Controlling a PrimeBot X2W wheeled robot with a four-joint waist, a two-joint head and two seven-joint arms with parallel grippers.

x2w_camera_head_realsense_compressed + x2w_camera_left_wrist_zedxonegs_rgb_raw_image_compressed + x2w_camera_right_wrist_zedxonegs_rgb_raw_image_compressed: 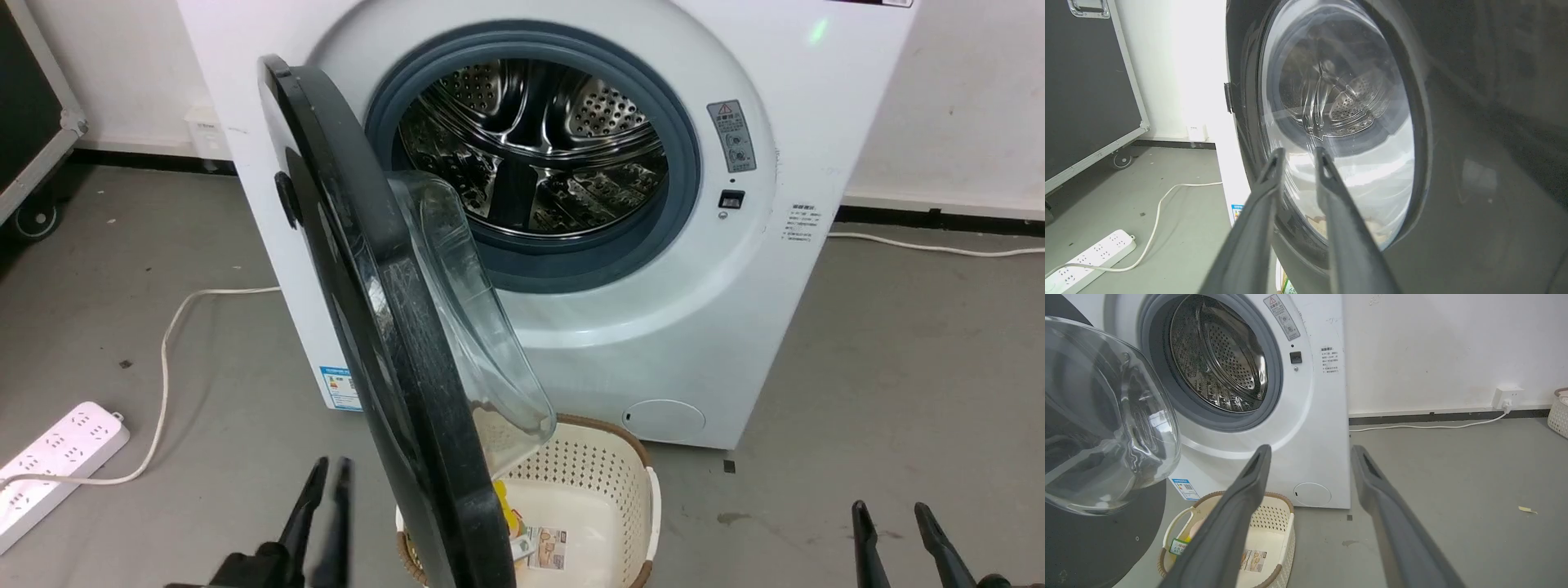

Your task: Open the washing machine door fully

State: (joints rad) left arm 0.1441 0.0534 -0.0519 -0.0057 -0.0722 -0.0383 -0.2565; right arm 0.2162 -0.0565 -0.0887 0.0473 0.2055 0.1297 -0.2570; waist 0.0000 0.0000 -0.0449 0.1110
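Observation:
The white washing machine [694, 327] stands ahead with its steel drum [539, 147] exposed. The glossy black washing machine door [408, 343] swings out to the left, roughly square to the front, edge-on to my head, its glass bowl [473, 327] bulging right. My left gripper [331, 469] is low beside the door's outer face, its fingers a narrow gap apart and holding nothing. In the left wrist view it [1299, 152] points at the door [1474, 183] and window [1339, 122]. My right gripper [890, 514] [1310, 451] is open over the floor, right of the door.
A cream perforated basket [596, 482] sits on the floor under the door, against the washer. A white power strip [57, 457] and its cable [167, 343] lie at the left. A black wheeled case [33, 98] stands far left. A second basket [1560, 412] is by the right wall.

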